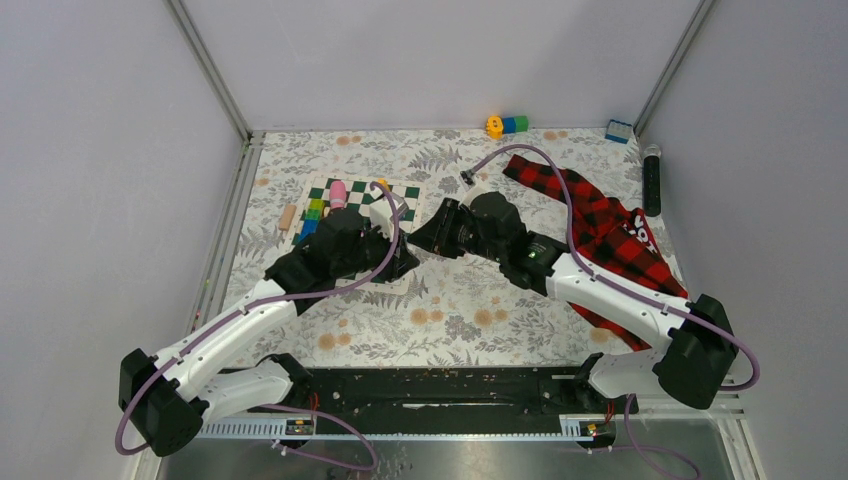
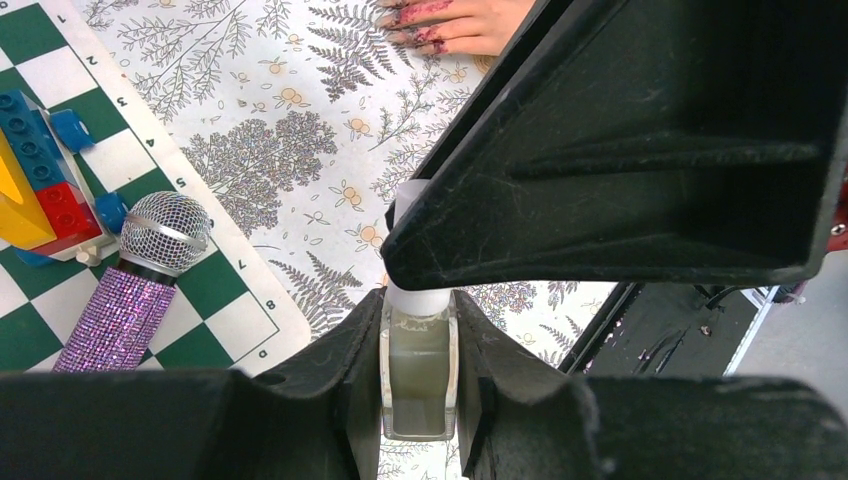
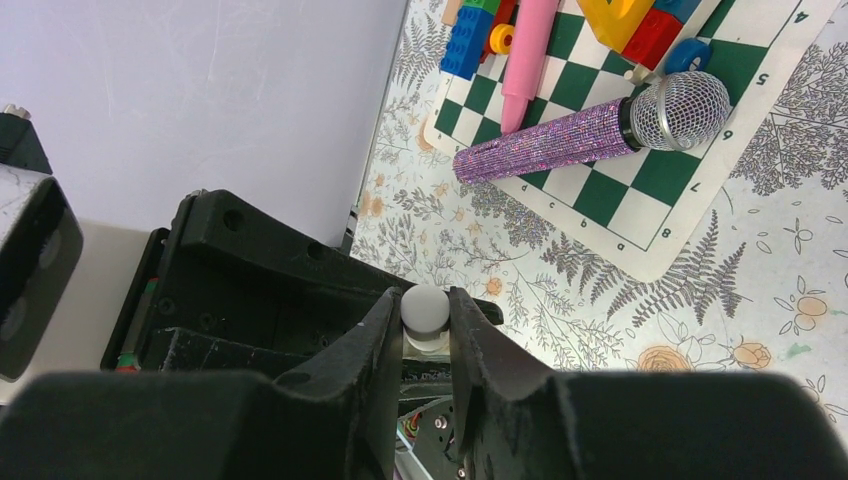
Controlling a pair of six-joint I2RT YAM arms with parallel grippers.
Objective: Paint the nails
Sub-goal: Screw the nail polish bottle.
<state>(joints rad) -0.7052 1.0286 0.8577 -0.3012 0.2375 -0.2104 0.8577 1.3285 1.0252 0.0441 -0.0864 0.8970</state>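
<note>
My left gripper (image 2: 418, 330) is shut on a clear glass nail polish bottle (image 2: 418, 375) of pale olive liquid, held upright above the floral table. My right gripper (image 3: 425, 322) is shut on the bottle's white cap (image 3: 425, 308); it fills the upper right of the left wrist view (image 2: 620, 150). Both grippers meet mid-table (image 1: 412, 245). The dummy hand (image 2: 470, 22) lies at the top edge of the left wrist view, its fingers (image 2: 415, 14) smeared reddish-pink. Its red-and-black plaid sleeve (image 1: 600, 225) lies to the right; my right arm hides the hand in the top view.
A green-and-white chessboard mat (image 1: 405, 192) lies left of centre with toy blocks (image 2: 40, 190), a purple glitter microphone (image 3: 580, 135) and a pink stick (image 3: 525, 60). A black microphone (image 1: 652, 180) lies far right. Blocks (image 1: 507, 124) sit at the back wall.
</note>
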